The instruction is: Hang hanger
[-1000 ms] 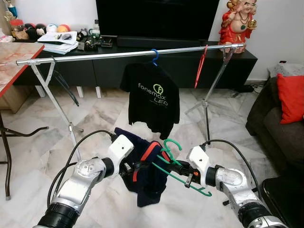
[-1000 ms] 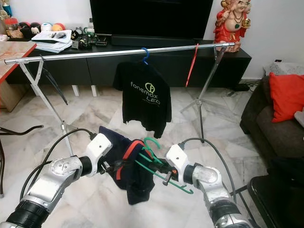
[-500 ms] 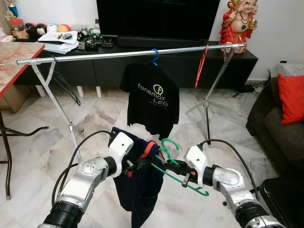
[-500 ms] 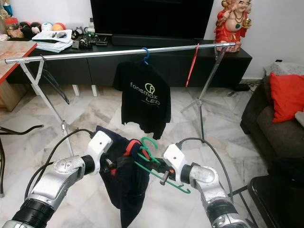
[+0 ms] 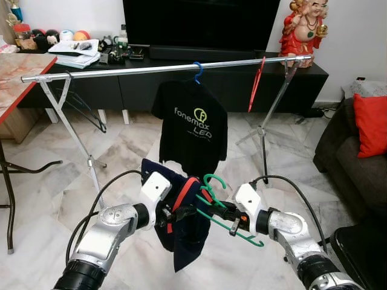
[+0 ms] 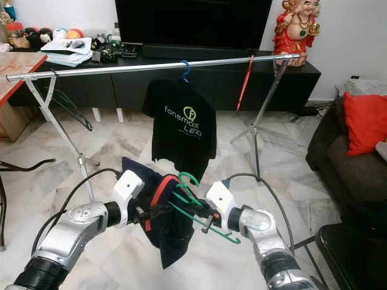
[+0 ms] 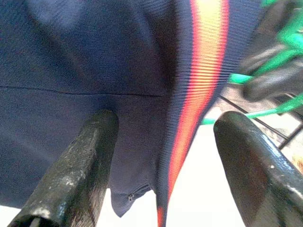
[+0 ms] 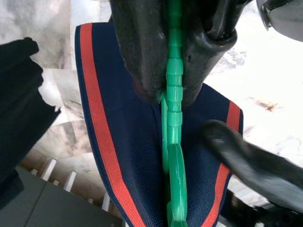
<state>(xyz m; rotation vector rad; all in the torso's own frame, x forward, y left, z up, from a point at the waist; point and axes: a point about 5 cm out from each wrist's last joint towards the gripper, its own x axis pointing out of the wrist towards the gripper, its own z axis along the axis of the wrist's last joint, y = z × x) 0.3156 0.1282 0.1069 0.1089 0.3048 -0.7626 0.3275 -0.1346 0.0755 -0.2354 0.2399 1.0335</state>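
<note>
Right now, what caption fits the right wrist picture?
Right tool clamps green hanger over navy, red-striped garment.

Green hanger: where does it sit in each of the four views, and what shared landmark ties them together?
Left eye: green hanger low centre, between the two grippers.
Right eye: low centre, right of the navy shirt.
Left wrist: green bars at the picture's right edge.
Right wrist: a strip down the middle, clamped by the right gripper.
Shared landmark: the shirt's red stripe.

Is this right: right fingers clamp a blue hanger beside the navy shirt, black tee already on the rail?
Not quite: the hanger in the right gripper is green, as the right wrist view shows. The rest holds: it sits beside the navy shirt, and the black tee hangs on the rail.
</note>
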